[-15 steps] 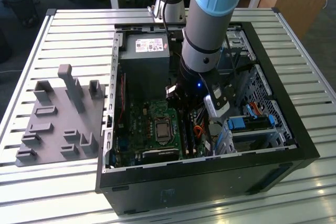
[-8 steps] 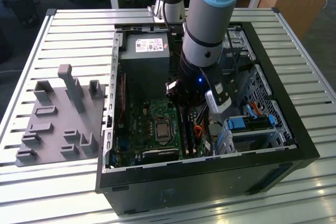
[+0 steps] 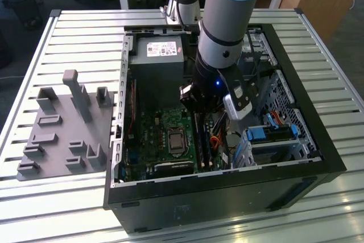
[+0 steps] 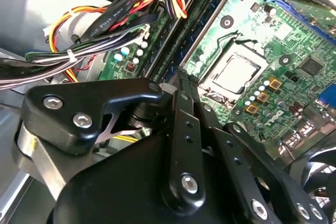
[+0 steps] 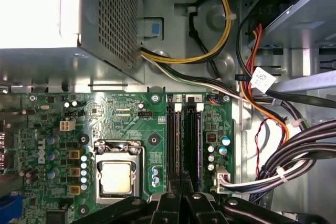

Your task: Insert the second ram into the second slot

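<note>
My gripper [image 3: 198,108] hangs inside the open computer case, low over the two long memory slots [image 3: 203,143] beside the processor socket [image 3: 175,140]. In both wrist views its black fingers [image 5: 181,195] lie pressed together, shut, with nothing visible between them. Their tips [image 4: 181,77] sit over the middle of the slots [image 5: 184,140], which run side by side with white latches at the far end. The second ram is not distinguishable; I cannot tell whether a stick sits edge-on in either slot.
The case [image 3: 318,157] lies on a slatted metal table. A grey power supply [image 3: 156,52] fills its far end, and bundled cables [image 5: 283,166] and a drive cage [image 3: 273,135] crowd the slots' side. A grey holder fixture [image 3: 65,126] stands at the exterior view's left.
</note>
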Tool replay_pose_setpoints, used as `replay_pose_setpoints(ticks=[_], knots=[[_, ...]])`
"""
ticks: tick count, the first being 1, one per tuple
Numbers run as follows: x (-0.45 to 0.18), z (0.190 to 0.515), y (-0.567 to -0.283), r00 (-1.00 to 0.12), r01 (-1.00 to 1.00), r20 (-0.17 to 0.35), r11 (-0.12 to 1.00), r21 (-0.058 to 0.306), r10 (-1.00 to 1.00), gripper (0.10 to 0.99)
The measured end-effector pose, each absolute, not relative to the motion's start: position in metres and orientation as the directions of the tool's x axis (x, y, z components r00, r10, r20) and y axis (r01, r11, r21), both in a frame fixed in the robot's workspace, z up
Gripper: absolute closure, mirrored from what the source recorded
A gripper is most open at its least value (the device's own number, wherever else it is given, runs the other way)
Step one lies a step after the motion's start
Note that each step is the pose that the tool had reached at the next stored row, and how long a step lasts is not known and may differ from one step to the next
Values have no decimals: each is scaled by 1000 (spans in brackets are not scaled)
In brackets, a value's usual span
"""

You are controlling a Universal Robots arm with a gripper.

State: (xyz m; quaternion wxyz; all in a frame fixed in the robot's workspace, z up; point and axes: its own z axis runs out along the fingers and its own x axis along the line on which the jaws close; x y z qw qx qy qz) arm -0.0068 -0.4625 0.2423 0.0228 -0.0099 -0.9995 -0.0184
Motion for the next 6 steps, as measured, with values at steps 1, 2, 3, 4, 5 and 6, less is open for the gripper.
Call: replay_pose_setpoints(ticks=[1, 2, 3, 4, 5, 6], knots=[[-7, 242, -463, -999, 21, 46, 999, 37, 19, 965], [-7, 242, -463, -999, 21, 46, 999, 37, 19, 965], [-7, 242, -463, -999, 21, 46, 999, 37, 19, 965], [-7, 242, -463, -999, 21, 46, 999, 37, 19, 965], [-7, 242, -463, -999, 21, 46, 999, 37, 19, 965], [-7, 242, -463, -999, 21, 46, 999, 37, 19, 965]])
